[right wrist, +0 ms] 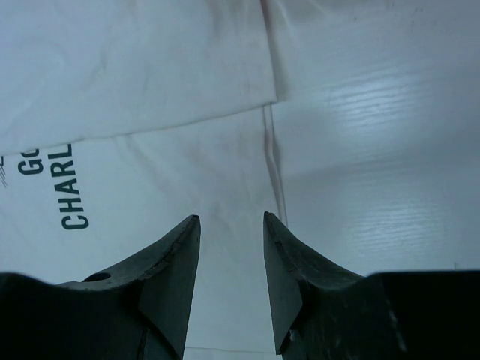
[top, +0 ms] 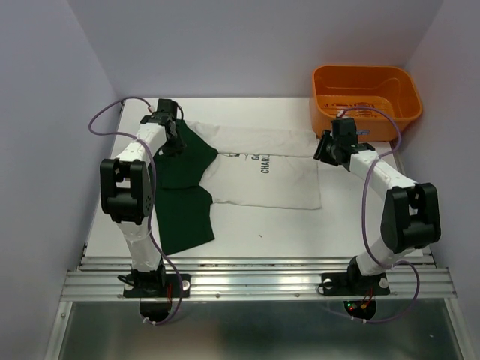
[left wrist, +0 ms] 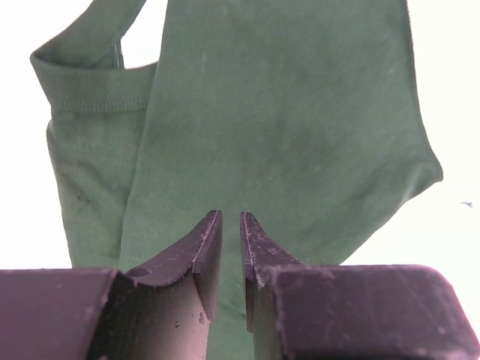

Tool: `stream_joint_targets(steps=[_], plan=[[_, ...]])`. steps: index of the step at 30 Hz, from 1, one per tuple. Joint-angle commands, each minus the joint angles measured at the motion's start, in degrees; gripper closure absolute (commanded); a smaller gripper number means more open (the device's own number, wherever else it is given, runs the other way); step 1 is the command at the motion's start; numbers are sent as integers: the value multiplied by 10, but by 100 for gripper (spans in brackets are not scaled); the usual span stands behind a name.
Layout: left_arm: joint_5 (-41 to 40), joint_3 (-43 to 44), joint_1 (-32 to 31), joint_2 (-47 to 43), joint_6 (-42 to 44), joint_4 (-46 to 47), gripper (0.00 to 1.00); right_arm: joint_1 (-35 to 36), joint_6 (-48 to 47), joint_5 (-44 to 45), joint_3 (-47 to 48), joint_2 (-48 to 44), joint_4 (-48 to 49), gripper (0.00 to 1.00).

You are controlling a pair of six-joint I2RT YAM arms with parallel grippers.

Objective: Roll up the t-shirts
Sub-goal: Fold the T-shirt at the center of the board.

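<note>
On the white table (top: 300, 232), one t-shirt with a white body and dark green sleeves is lying. The white body is lying across the middle, its far side folded over, with its dark printed lettering (top: 264, 165) facing up. The dark green sleeves and shoulders are lying to its left, joined to it and reaching down toward the near side. An orange plastic basket (top: 360, 69) is sitting in the far right corner, apart from the shirt.

The left gripper (top: 174, 142) is hanging over the far end of the t-shirt's dark green part. In the left wrist view its fingers (left wrist: 210, 240) are standing almost together with only a thin slit between them. The green cloth (left wrist: 285, 112) is filling the view ahead, a ribbed hem (left wrist: 90, 86) folded at its left. No cloth is nipped in that slit.

The right gripper (top: 322, 148) is hovering at the right edge of the t-shirt's white body. Its fingers (right wrist: 176, 262) are standing clearly apart, gripping nothing, above the shirt's bottom hem where white cloth (right wrist: 150, 90) is meeting bare table (right wrist: 375, 150).
</note>
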Motion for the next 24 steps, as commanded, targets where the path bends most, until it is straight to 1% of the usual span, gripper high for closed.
stream_joint_targets(steps=[1,5,8,11,17,20,23,24], plan=[[-1,-24,2,-36,-8,18,73,6,16,-20,-23,-24,31,55],[12,6,0,-17,-11,19,73,11,17,-29,-2,11,52,55],[13,34,-1,-4,-13,18,73,17,17,-29,35,50,60,55],[9,64,-1,29,-12,6,73,26,14,-21,76,94,68,56],[7,90,2,50,-10,-3,73,66,1,34,132,172,91,56],[7,104,5,60,-8,-7,73,72,2,50,157,199,106,56],[7,117,8,78,-6,-10,73,72,0,72,197,250,108,56],[5,120,10,82,-6,-10,73,72,-3,75,197,258,109,56]])
